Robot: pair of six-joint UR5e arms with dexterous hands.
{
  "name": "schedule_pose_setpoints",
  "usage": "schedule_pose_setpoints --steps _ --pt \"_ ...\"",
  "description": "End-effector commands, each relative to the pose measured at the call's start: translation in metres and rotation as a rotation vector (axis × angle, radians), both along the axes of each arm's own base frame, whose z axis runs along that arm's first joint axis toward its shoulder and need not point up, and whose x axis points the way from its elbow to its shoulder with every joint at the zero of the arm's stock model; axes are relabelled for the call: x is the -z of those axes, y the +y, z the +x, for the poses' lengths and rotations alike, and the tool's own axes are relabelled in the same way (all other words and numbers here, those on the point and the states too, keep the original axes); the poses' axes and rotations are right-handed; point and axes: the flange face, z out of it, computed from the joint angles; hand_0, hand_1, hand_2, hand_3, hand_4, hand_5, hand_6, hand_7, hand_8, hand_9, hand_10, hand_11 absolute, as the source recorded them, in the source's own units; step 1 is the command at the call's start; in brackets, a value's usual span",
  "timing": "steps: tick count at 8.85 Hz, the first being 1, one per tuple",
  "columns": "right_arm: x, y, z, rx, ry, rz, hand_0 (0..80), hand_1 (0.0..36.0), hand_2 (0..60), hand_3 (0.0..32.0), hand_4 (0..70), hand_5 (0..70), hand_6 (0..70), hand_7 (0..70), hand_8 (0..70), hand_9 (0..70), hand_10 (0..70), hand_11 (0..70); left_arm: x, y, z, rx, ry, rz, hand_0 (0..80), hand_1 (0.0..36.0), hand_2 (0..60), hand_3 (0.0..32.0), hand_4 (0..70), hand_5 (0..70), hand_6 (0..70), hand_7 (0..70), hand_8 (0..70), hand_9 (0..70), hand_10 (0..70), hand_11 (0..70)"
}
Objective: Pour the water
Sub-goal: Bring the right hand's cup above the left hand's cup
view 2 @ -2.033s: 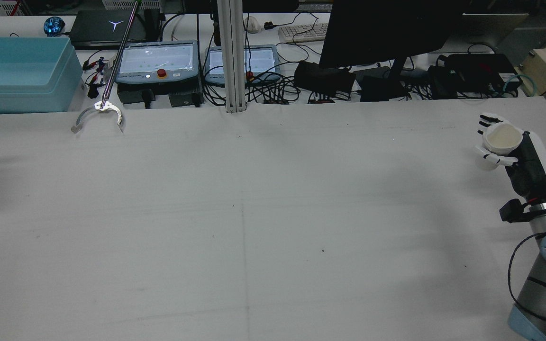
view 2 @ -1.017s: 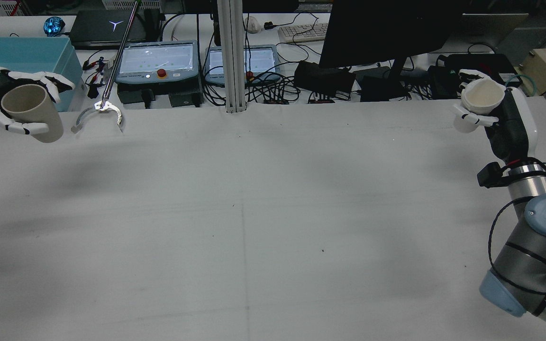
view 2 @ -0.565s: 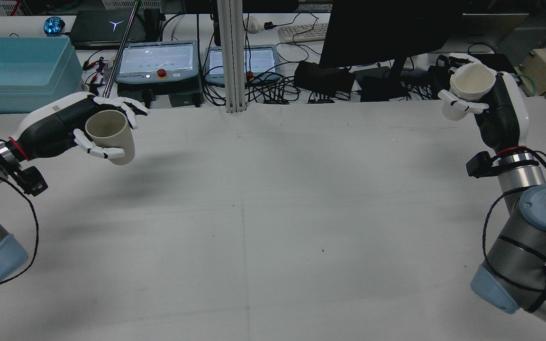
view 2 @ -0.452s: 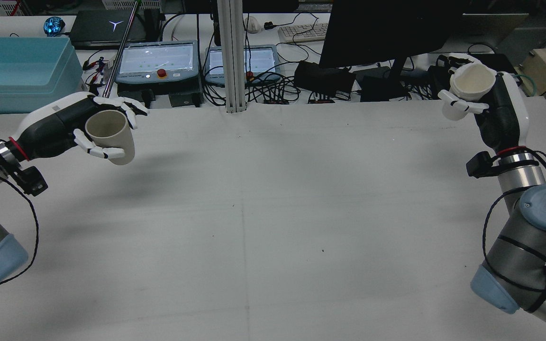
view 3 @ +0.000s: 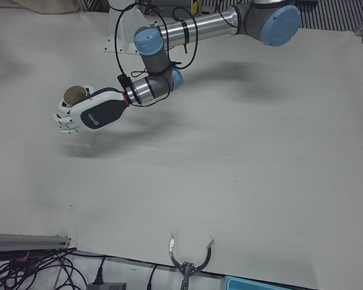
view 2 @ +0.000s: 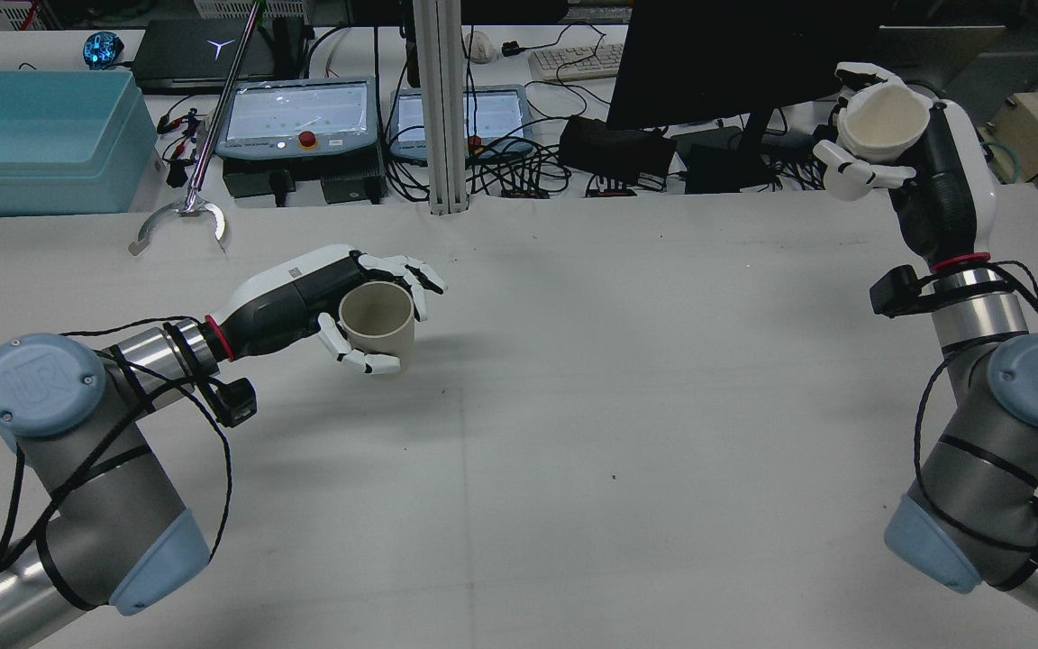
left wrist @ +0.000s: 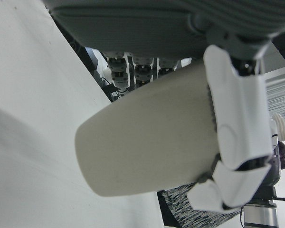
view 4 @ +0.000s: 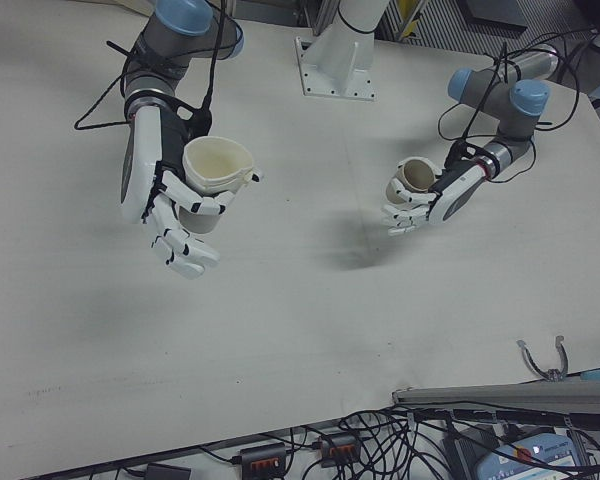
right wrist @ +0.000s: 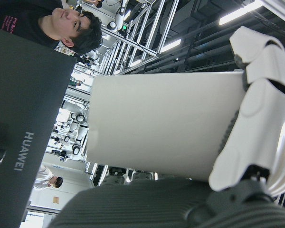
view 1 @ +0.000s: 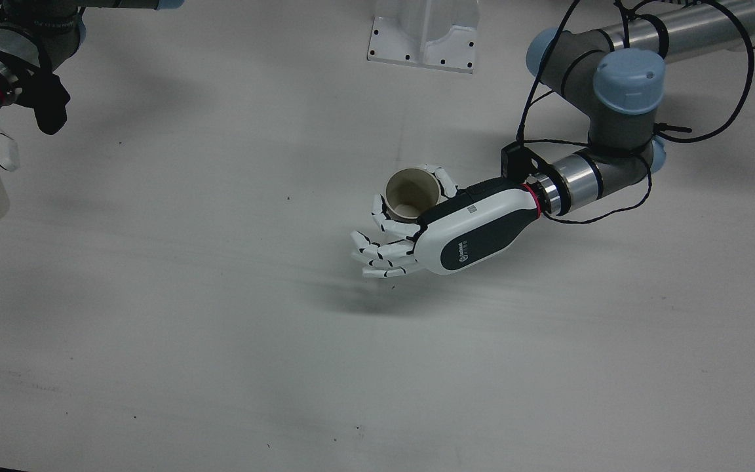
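Observation:
My left hand (view 2: 316, 293) is shut on a beige cup (view 2: 378, 324), held upright well above the table, left of centre in the rear view. The front view shows this cup's (view 1: 409, 192) open mouth beside the left hand (view 1: 466, 229). It fills the left hand view as the beige cup (left wrist: 152, 142). My right hand (view 2: 929, 171) is shut on a white cup (view 2: 884, 122), raised high at the table's far right edge. In the right-front view the white cup (view 4: 216, 165) sits upright in the right hand (view 4: 150, 190). What either cup holds is not visible.
A light blue bin (view 2: 32, 140), a metal grabber tool (view 2: 178, 216), two teach pendants (view 2: 298, 117), a dark monitor (view 2: 726, 54) and cables line the far edge. An aluminium post (view 2: 441, 108) stands at the back centre. A person (right wrist: 61, 23) is behind the monitor.
The left hand has come in from the left with the beige cup, toward the table's middle and lower. The right hand has lifted the white cup higher and farther back.

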Motion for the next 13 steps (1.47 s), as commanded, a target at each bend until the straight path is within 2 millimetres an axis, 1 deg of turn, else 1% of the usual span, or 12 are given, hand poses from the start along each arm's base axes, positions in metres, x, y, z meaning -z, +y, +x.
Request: schedule_pose_setpoints --steps 1,2,3,4,5,6,7,8,10,11,13 --pt "0.084 0.014 -0.026 -0.035 0.125 0.080 52.3 18.5 29.3 0.0 50.1 70.0 19.2 28.6 14.1 22.0 14.8 22.2 0.041 0.024 0.054 -0.040 0.022 0.023 56.0 36.0 60.0 0.0 61.2 70.0 17.7 33.7 15.4 22.6 8.1 14.2" --pt "0.103 0.031 -0.049 -0.016 0.177 0.096 52.0 18.5 29.8 0.0 50.0 70.0 19.3 28.7 13.9 21.7 14.8 22.3 0.043 0.023 0.054 -0.040 0.024 0.025 55.7 36.0 60.0 0.0 60.6 70.0 17.5 33.5 15.3 22.4 8.0 14.0" --pt "0.114 0.049 -0.077 0.015 0.234 0.105 52.1 19.0 31.1 0.0 50.0 70.0 19.4 28.2 13.7 21.3 15.0 22.5 0.043 0.024 0.055 -0.041 0.023 0.026 56.0 36.0 60.0 0.0 60.7 70.0 17.6 33.6 15.4 22.5 8.1 14.1" --pt "0.130 0.066 -0.084 0.010 0.290 0.121 52.3 19.6 32.5 0.0 49.2 70.0 19.2 27.7 13.5 20.9 15.2 22.9 0.043 0.024 0.055 -0.041 0.023 0.026 55.9 36.0 60.0 0.0 60.6 70.0 17.6 33.4 15.2 22.4 8.1 14.1" --pt "0.141 0.075 -0.082 -0.003 0.330 0.135 52.3 20.2 35.5 0.0 48.0 70.0 19.2 27.6 13.8 21.3 15.7 23.7 0.043 0.023 0.053 -0.038 0.024 0.027 55.9 36.0 60.0 0.0 60.5 70.0 17.6 33.3 15.2 22.4 8.1 14.2" --pt "0.146 0.077 -0.083 0.004 0.348 0.151 52.1 21.5 40.4 0.0 46.8 70.0 18.7 26.4 13.4 20.8 15.7 23.8 0.045 0.022 0.051 -0.037 0.028 0.028 56.2 36.0 60.0 0.0 60.4 70.0 17.5 33.2 15.2 22.4 8.1 14.1" --pt "0.143 0.078 -0.084 0.009 0.376 0.150 51.7 21.3 41.0 0.0 46.0 70.0 18.6 26.1 13.7 21.2 16.0 24.2 0.047 0.023 0.051 -0.037 0.030 0.030 56.0 36.0 60.0 0.0 60.3 70.0 17.5 33.0 15.1 22.1 8.0 14.0" --pt "0.149 0.081 -0.085 0.015 0.447 0.156 51.7 21.8 42.7 0.0 46.7 70.0 18.9 26.5 14.3 21.9 16.0 24.2 0.048 0.021 0.049 -0.035 0.035 0.031 56.1 36.0 60.0 0.0 60.2 70.0 17.4 32.8 15.0 22.0 7.9 13.9" --pt "0.161 0.094 -0.086 -0.004 0.586 0.173 52.6 22.4 42.4 0.0 47.1 70.0 18.7 25.8 13.2 20.2 15.6 23.7 0.053 0.021 0.050 -0.034 0.041 0.036 56.0 36.0 60.0 0.0 60.3 70.0 17.5 32.8 14.9 21.9 7.9 13.8" --pt "0.159 0.098 -0.093 0.005 0.617 0.170 52.6 22.4 41.5 0.0 46.9 70.0 18.6 25.2 12.8 19.6 15.6 23.7 0.056 0.021 0.050 -0.034 0.043 0.038 56.1 36.0 60.0 0.0 60.3 70.0 17.5 33.0 15.0 22.0 7.8 13.8" --pt "0.158 0.111 -0.115 0.003 0.720 0.170 51.8 21.2 40.0 0.0 45.0 70.0 18.0 24.1 12.3 18.9 15.6 23.7 0.059 0.019 0.048 -0.031 0.047 0.041 56.3 36.0 60.0 0.0 60.3 70.0 17.5 32.9 15.0 22.1 7.9 13.9"
